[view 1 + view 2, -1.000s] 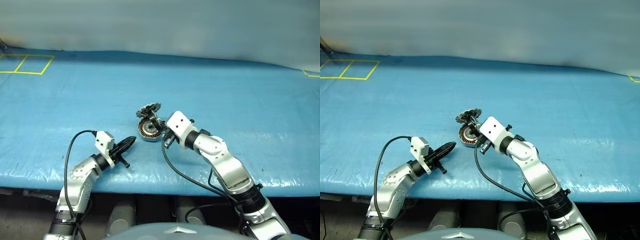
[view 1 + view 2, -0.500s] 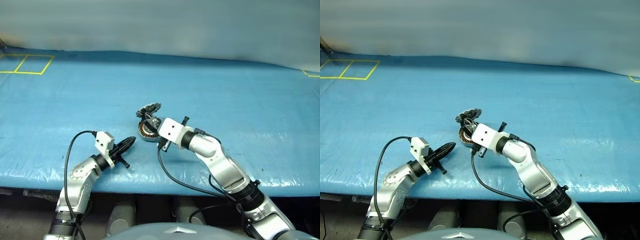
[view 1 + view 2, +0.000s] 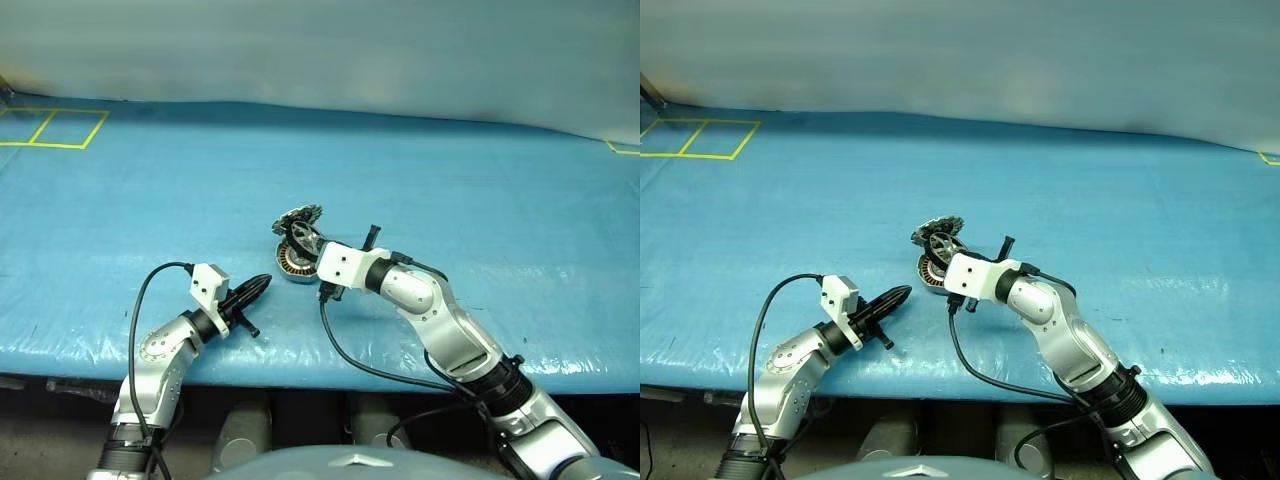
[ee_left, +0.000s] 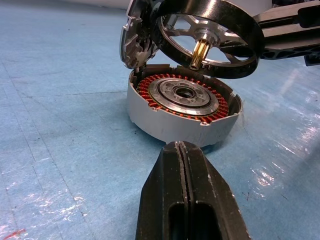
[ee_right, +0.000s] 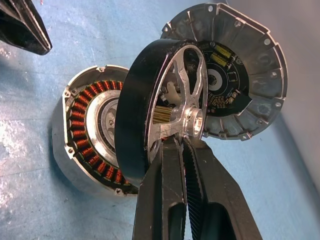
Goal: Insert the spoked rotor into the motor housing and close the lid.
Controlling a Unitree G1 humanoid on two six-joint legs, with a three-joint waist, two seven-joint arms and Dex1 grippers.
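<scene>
We see the right gripper (image 5: 184,150) pinching the spoked rotor (image 5: 160,107) by a spoke, holding it tilted just above the motor housing (image 4: 182,107) on the blue table (image 3: 480,190). The rotor shows a black rim, silver spokes and a brass shaft; the lid (image 5: 240,75) stands open just beyond. To the near left, the left gripper (image 4: 186,200) points at the housing, fingers pressed together.

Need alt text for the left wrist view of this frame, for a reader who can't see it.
The spoked rotor, gripped by the right gripper, hangs tilted just above the open motor housing, not yet seated. The lid stands open behind the housing, and the shut left gripper points at the housing from the near side, on the blue table cover.
</scene>
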